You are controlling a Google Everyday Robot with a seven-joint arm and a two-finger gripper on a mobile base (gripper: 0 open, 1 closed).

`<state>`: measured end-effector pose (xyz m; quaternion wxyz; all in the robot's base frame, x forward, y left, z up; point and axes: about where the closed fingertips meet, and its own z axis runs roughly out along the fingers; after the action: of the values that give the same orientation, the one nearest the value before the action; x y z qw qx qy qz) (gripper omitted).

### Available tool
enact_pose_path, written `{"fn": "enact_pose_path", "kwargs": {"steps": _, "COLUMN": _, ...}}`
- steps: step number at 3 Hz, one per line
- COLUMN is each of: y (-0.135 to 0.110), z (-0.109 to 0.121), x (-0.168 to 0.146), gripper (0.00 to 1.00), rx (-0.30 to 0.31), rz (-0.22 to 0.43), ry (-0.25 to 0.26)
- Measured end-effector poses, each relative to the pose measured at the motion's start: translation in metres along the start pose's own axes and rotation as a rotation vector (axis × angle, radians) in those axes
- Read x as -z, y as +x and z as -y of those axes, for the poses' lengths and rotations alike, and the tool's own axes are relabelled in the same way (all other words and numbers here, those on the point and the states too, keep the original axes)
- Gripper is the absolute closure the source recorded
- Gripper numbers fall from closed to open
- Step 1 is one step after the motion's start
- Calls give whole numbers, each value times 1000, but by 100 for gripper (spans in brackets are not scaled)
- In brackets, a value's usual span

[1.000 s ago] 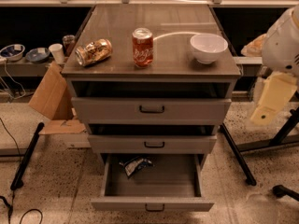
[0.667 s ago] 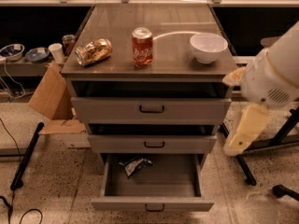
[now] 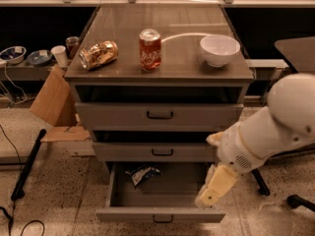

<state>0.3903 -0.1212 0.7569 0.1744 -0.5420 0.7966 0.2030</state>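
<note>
Centrally, a grey metal cabinet (image 3: pixel 157 132) of three drawers, viewed from above and in front, on a speckled floor (image 3: pixel 59 200). On its worktop (image 3: pixel 182 68), three things in a loose row: a gold can (image 3: pixel 98 54) lying on its side at the left; a red soda can (image 3: pixel 150 49) upright near the middle; a white bowl (image 3: pixel 219 49) at the right, well apart from both cans. Upper two drawers closed, each with a dark handle. Bottom drawer (image 3: pixel 162 214) pulled out toward the viewer, with a crumpled snack bag (image 3: pixel 142 173) lying toward the back, left of centre. From the right edge, a bulky white robot arm (image 3: pixel 275 127) slanting down and leftward, ending in a beige gripper (image 3: pixel 205 198). Gripper low, pointing down and to the left, over the right front part of the open drawer, near its right wall, apart from the snack bag yet closer to it than to anything on the worktop. Whether spread apart or closed up: impossible to tell from this angle. Left of the cabinet, a leaning sheet of cardboard (image 3: pixel 51 100), a pale bowl (image 3: pixel 12 54), a darker dish (image 3: pixel 38 57) and a paper cup (image 3: pixel 60 55) on a low shelf, and a black pole (image 3: pixel 27 166) slanting across the floor.
</note>
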Motion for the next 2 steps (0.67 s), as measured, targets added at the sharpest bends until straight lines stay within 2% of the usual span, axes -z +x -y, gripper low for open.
{"fn": "enact_pose_path", "kwargs": {"steps": 1, "y": 14, "z": -4, "x": -71, "gripper": 0, "rx": -136, "rz": 55, "ry": -60}}
{"fn": "enact_pose_path", "kwargs": {"steps": 2, "y": 29, "z": -7, "x": -140, "gripper": 0, "rx": -316, "rz": 91, "ry": -117}}
